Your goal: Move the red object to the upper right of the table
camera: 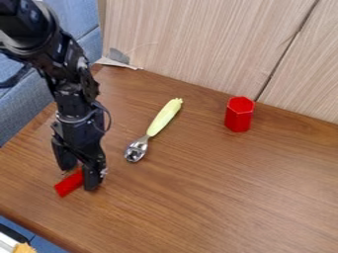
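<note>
A: Start at your pincer [78, 179]. Have you got the bar [68, 184]?

B: The red bar lies right at your pincer's tip, one end poking out towards the camera. Whether you're wide, narrow or truly gripping it, I can't tell.

A: Then that's your first risk. If your hold is loose or off centre, the bar can swivel or slip out as you lift.

B: And your pincer sits low over the table [218, 202]. Slide sideways before rising and you may drag the bar along the wood.

A: Next out, what's beside you?

B: The spoon [160, 121], to the pincer's right and further back, its metal end nearer you. It lies roughly on your way, so a low carry could knock it or set it spinning.

A: Beyond that?

B: The hex block [239, 114], also red, well apart from your pincer, to the far right, upright. I take the bar as your object, but "red" fits both, so you could mix them up. Place the bar too close and you might tip the block.

A: And last, the wall [198, 44] behind it. Reach too deep and your pincer could bump that.
</note>
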Robot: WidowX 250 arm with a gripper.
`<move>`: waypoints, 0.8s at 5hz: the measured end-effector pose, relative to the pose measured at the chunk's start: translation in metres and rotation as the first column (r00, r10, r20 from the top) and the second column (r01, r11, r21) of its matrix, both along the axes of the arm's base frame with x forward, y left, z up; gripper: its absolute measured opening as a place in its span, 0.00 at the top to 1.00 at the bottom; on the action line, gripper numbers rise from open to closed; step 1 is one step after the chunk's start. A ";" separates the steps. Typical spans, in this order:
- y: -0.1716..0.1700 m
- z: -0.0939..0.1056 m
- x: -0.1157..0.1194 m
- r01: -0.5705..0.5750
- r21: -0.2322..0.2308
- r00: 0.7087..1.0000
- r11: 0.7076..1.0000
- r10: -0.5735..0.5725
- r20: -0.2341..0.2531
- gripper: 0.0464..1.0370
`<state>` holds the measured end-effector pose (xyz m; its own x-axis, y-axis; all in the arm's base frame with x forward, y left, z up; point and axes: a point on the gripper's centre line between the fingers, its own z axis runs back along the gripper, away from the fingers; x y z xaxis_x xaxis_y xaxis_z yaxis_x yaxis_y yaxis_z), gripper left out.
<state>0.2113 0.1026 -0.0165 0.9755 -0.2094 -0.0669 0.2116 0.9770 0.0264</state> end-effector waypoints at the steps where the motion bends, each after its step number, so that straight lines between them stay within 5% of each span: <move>1: 0.000 -0.001 0.000 0.013 0.004 1.000 1.000 -0.013 0.009 0.33; 2: 0.003 -0.002 0.001 0.006 -0.013 0.999 1.000 -0.006 0.038 0.63; 3: 0.003 -0.001 0.001 0.004 -0.014 0.999 1.000 -0.003 0.040 0.77; 4: 0.002 -0.001 0.002 0.009 -0.019 0.999 1.000 -0.008 0.052 0.78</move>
<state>0.2128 0.1046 -0.0173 0.9758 -0.2181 -0.0124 0.2183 0.9757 0.0190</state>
